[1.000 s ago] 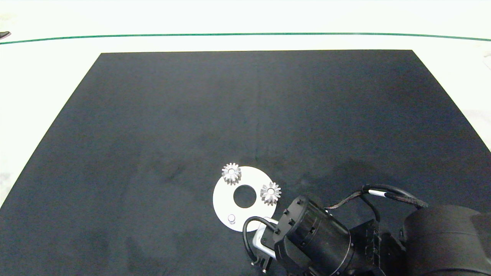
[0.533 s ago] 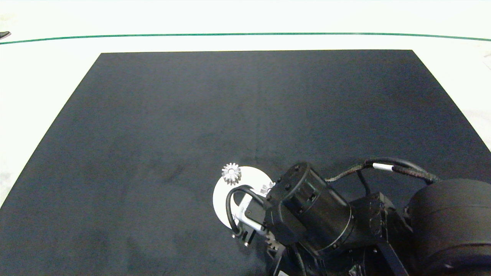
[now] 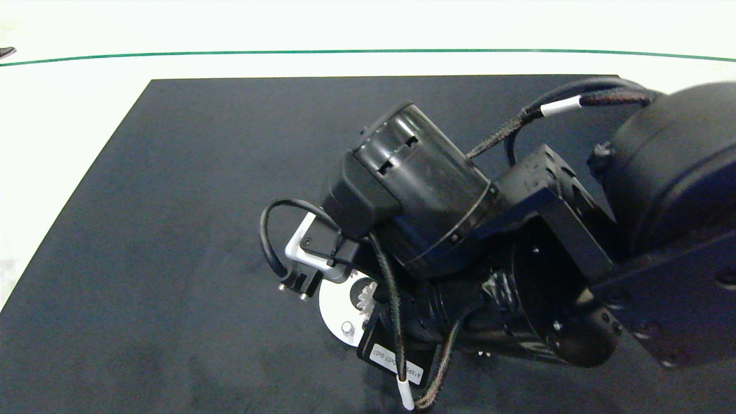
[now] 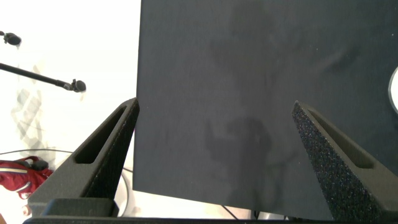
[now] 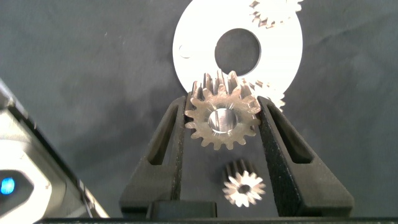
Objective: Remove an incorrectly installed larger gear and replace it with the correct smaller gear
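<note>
Plainly, the right gripper (image 5: pixel 222 118) is clamped on the larger gear (image 5: pixel 222 119), held above the black mat (image 3: pixel 190 190) beside the white disc (image 5: pixel 186 37). Another small gear (image 5: pixel 244 185) lies on the mat. The left gripper (image 4: pixel 214 140) hangs wide open, holding nothing, at the mat's edge.

Work surface: black mat on white tabletop.
A black mat (image 3: pixel 190 190) is covering most of a white table (image 3: pixel 69 98); a thin green line (image 3: pixel 345 52) is running across the far side, and even bright light is falling throughout.
</note>
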Available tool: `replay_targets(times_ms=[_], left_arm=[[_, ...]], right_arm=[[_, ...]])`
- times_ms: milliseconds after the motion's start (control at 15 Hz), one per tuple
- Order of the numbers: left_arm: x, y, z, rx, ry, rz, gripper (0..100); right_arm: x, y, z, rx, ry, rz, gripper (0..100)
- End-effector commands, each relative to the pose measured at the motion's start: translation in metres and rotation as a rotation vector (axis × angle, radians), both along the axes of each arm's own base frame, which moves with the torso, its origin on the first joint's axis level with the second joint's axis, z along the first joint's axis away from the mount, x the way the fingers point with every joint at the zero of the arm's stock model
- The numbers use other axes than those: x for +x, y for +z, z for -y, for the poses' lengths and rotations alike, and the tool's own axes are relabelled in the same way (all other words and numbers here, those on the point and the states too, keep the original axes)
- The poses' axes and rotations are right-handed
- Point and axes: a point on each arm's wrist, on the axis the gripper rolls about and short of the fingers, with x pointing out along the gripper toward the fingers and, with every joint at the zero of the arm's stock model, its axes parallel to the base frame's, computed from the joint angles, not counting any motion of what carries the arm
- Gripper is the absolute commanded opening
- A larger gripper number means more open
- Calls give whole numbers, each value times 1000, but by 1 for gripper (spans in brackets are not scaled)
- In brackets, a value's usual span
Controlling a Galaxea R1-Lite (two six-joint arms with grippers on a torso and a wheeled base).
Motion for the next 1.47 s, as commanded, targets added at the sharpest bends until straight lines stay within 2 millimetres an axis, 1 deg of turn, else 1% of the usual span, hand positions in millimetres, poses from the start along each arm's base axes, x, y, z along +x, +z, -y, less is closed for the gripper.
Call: replay_targets(times_ms=[67, 333, 400, 533, 733, 1467], left_arm=[[0, 0, 0, 0, 1, -4, 100], [0, 1, 0, 1, 1, -1, 100], [0, 1, 0, 1, 1, -1, 100], [-1, 1, 0, 1, 1, 1, 100], [-2, 1, 0, 2, 1, 7, 100], [-4, 1, 1, 3, 1, 10, 100]], right_arm=[[7, -37, -28, -196, 32, -90, 31], [10, -53, -36, -239, 35, -111, 31], [10, -55, -36, -242, 32, -114, 31], [10, -54, -35, -234, 24, -115, 31], [6, -54, -37, -190, -36, -135, 31], [12, -50, -49, -73, -38, -88, 31]])
